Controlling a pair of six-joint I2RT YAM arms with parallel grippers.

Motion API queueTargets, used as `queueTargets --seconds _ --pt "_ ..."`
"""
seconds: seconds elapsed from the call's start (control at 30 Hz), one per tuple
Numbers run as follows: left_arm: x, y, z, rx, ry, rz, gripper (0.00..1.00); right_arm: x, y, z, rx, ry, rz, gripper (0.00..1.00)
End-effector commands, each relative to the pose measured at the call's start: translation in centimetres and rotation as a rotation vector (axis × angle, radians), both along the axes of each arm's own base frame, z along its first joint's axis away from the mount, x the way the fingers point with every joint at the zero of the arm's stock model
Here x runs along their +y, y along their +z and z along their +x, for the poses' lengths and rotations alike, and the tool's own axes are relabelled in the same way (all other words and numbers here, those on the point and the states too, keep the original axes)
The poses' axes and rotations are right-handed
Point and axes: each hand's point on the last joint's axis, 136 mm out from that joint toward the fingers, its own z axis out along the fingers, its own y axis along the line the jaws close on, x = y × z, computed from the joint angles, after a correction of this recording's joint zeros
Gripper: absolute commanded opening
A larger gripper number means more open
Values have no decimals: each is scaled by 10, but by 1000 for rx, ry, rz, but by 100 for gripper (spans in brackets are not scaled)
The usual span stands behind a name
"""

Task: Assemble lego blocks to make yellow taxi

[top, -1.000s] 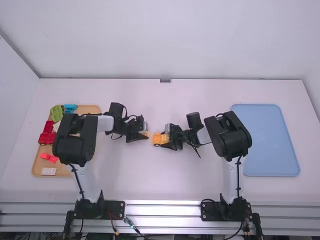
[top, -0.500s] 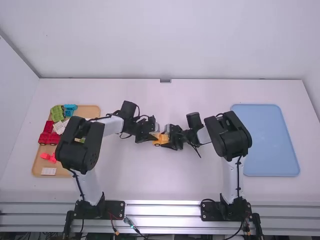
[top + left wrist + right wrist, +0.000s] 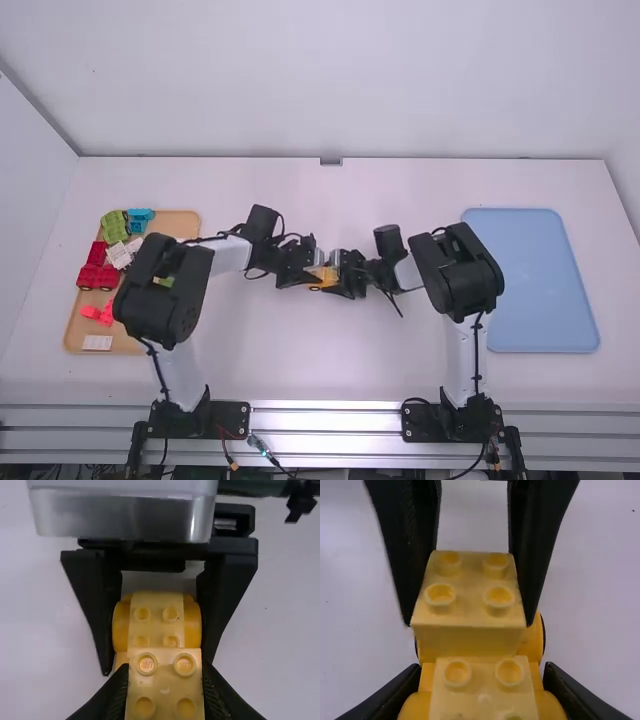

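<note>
Left wrist view: A yellow brick is clenched by its side walls in the left claw, over one end of a yellow wheeled base. The brick is judged light, hard and stiff, not fragile, though its smooth plastic could be twisted if pinched off-centre. The flat walls are best gripped low and level, so that pressure can be applied straight down onto the base.

Right wrist view: The wheeled base is clamped across its width, around the wheels, in the right claw, at the opposite end from the brick. A firm, even squeeze is called for, as the rounded wheels could be turned and the base tipped under a push. The brick's wall facing the base's raised studs is shown, while its upper face is presented squarely to the left wrist view. Whether the brick is fully seated cannot be told.

High view: The wider layout is given, with the wheeled base held at the white desk. A wooden tray with red blocks and a green block is placed well to the base's left; a blue tray is set well to its right.
</note>
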Motion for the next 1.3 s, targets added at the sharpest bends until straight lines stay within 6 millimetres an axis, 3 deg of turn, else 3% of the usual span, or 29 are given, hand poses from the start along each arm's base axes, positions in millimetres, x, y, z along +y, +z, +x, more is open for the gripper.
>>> queueTargets --seconds 0.0,0.27,0.4,0.8,1.27 --pt "-3 1 -1 10 34 41 16 -6 -13 -4 9 -18 -37 47" --pt "2 -5 2 -4 51 88 12 -6 -13 -5 18 -18 -38 47" --pt "14 -8 14 -29 101 148 11 -6 -14 -5 21 -19 -41 46" --pt "-2 -4 -1 -23 -1 51 10 -6 -13 -5 25 -20 -36 47" --pt "-3 -15 -8 2 -10 46 13 -4 -10 -9 33 -2 -14 48"
